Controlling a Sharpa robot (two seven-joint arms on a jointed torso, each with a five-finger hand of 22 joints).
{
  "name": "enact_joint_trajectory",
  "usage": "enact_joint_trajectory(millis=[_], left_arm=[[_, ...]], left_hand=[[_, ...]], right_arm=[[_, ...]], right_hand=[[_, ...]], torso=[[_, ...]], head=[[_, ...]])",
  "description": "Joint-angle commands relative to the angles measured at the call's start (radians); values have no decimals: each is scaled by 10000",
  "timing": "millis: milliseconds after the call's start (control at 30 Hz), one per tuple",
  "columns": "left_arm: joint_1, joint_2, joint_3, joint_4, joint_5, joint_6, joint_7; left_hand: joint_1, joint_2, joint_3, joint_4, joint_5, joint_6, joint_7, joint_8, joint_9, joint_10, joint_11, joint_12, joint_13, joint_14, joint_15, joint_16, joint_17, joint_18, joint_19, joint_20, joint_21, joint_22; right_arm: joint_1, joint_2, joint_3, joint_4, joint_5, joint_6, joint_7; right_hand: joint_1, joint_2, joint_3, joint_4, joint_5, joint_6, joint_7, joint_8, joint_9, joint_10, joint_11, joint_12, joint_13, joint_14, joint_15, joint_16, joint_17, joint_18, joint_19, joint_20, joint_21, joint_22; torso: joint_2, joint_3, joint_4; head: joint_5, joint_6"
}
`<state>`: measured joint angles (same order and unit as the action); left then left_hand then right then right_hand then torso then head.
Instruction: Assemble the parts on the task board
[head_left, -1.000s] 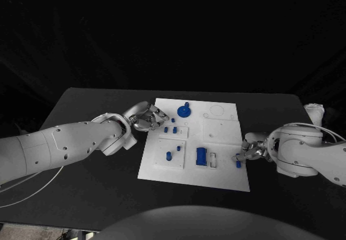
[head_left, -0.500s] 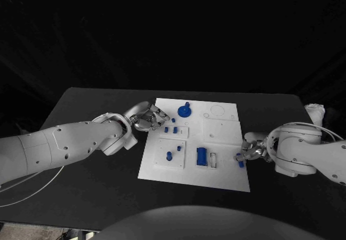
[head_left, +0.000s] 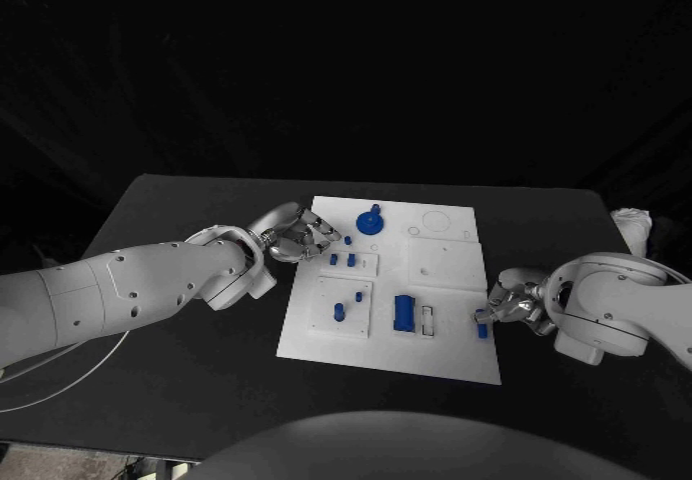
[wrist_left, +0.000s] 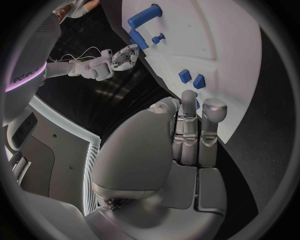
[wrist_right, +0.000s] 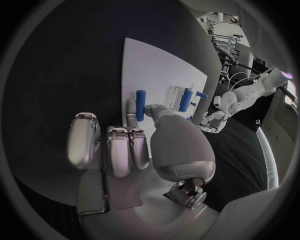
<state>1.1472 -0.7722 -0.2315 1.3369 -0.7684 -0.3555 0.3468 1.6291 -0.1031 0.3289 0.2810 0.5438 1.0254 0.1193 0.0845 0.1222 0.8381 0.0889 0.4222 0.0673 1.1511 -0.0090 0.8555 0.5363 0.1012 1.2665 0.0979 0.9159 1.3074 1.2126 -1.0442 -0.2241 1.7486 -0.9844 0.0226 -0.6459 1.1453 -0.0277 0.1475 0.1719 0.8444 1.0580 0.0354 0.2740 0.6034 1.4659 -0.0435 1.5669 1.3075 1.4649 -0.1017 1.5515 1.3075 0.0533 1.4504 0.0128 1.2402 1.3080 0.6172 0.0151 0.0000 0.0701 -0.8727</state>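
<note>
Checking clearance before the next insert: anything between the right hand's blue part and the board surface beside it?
Nothing visible. The right hand pinches a blue cylinder at the task board's right edge; the white surface beside it looks bare up to the blue block and the empty slot. The left hand sits at the opposite edge.

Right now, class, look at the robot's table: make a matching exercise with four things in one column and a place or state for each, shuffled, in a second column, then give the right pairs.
Things:
1. right hand
2. left hand
3. task board
4. blue round part with a knob

Places or states:
A. lies flat in the middle of the black table
B. pinches a small blue peg at the board's right edge
C. sits near the board's far edge
D. fingers curled, at the board's far left corner

Pairs: 1-B, 2-D, 3-A, 4-C
</note>
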Motion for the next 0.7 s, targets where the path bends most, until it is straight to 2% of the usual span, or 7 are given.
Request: enact_joint_trajectory(millis=[33, 300, 700], left_arm=[[1, 11, 6, 21, 55, -5, 61], [1, 49, 6, -13, 55, 18, 49], [0, 81, 6, -44, 55, 71, -10]], left_hand=[[128, -10, 53, 22, 41, 89, 13, 44, 13, 60, 1, 45, 12, -42, 24, -10, -15, 202, -60, 7, 28, 1040], [128, -10, 53, 22, 41, 89, 13, 44, 13, 60, 1, 45, 12, -42, 24, -10, -15, 202, -60, 7, 28, 1040], [127, -12, 52, 25, 42, 86, 15, 42, 13, 59, 2, 44, 11, -43, 25, -10, -16, 203, -63, 8, 24, 1038]], right_arm=[[-1, -85, -56, 159, 956, -271, 28], [284, -158, -54, 519, 1178, -408, 49], [353, 329, -52, 499, 1471, -448, 39]], right_hand=[[-41, -106, 94, -23, 9, 28, -25, 58, -508, 1049, 33, 39, 2633, 982, 41, -46, 2340, 190, -33, 15, -79, 1600], [-118, -163, 210, -38, -92, 28, -21, 38, -479, 1049, 35, 39, 2633, 977, 42, -62, 2321, 193, -35, 15, -104, 1599], [-223, -201, 368, -50, -263, -26, -1, -16, -445, 1049, 53, 39, 2633, 975, 53, -71, 2311, 207, -53, 20, -185, 1583]], torso=[[-2, -2, 1], [-1, -4, 10], [-2, -2, 8]], head=[[-1, 1], [-36, 1], [-35, 1]])
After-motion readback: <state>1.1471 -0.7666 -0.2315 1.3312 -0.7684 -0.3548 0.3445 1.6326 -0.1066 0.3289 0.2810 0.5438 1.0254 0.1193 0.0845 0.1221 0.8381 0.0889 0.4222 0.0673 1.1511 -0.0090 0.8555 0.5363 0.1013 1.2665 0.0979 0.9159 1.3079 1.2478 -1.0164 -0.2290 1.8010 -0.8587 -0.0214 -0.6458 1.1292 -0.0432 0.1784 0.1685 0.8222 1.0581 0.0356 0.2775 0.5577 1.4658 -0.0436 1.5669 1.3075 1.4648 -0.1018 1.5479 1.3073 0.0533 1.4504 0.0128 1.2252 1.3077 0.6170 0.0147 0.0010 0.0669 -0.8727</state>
